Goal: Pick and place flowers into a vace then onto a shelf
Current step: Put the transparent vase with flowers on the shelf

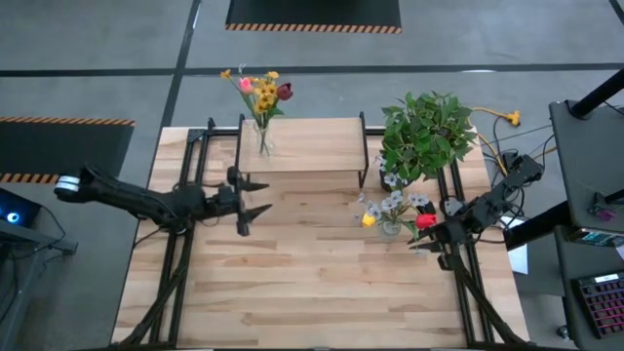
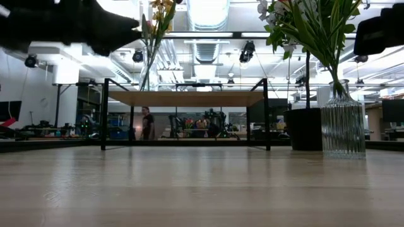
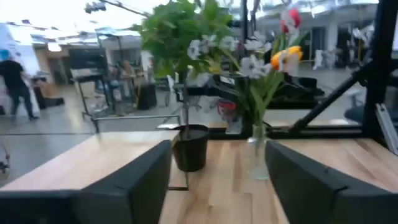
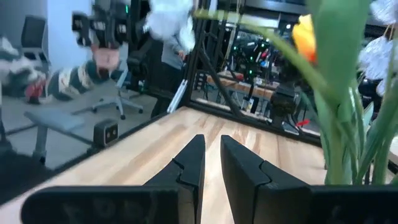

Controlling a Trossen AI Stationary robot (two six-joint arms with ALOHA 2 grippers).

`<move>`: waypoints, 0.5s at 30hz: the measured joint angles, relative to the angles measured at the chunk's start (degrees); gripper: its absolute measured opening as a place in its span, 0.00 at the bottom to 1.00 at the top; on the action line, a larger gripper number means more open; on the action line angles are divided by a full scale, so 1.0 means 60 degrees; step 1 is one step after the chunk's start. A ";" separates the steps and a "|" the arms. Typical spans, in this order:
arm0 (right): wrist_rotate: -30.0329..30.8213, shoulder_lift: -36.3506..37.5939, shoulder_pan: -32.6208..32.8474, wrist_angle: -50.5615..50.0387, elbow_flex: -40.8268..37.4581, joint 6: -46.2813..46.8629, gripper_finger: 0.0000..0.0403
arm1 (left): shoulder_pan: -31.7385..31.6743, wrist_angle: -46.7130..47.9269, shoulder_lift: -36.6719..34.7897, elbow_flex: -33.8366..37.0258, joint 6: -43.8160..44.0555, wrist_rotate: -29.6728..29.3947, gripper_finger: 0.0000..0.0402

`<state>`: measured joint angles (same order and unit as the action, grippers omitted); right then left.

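The low wooden shelf (image 1: 302,144) stands at the table's far middle. A glass vase (image 1: 262,139) with yellow, pink and maroon flowers (image 1: 260,91) stands on its left end. A second ribbed glass vase (image 1: 390,227) stands on the table, right of centre, and holds white-lilac, yellow and red flowers (image 1: 395,207) (image 3: 273,59). My right gripper (image 1: 419,239) (image 4: 211,155) hangs just right of this vase, shut with only a slit between its fingers and nothing in it. My left gripper (image 1: 265,197) (image 3: 217,186) is open above the table, in front of the shelf's left end.
A bushy green plant in a black pot (image 1: 424,136) stands right of the shelf, just behind the table vase. Black frame rails (image 1: 185,253) run along both table sides. Bare wood (image 1: 322,273) spreads over the near half of the table. A person stands far off in the room.
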<state>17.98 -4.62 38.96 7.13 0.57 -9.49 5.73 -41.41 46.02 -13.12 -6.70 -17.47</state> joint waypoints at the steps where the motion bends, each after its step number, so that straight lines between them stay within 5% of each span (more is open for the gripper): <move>1: 0.0001 0.0000 0.0000 0.0144 -0.0003 0.0066 0.11 | -0.0028 -0.0295 -0.0138 0.0299 -0.0009 -0.0006 0.57; 8: 0.0076 0.0001 0.0025 0.0284 -0.0001 -0.0177 0.14 | -0.0047 -0.0426 -0.1155 0.1276 -0.0167 0.0449 0.31; 15: 0.0349 0.0007 0.0025 -0.0331 0.0001 0.0465 0.29 | -0.0047 0.0287 -0.2524 0.2092 -0.0059 0.0457 0.11</move>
<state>20.08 -4.58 39.11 5.14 0.58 -6.71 5.45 -39.69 30.88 -0.57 -7.05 -14.73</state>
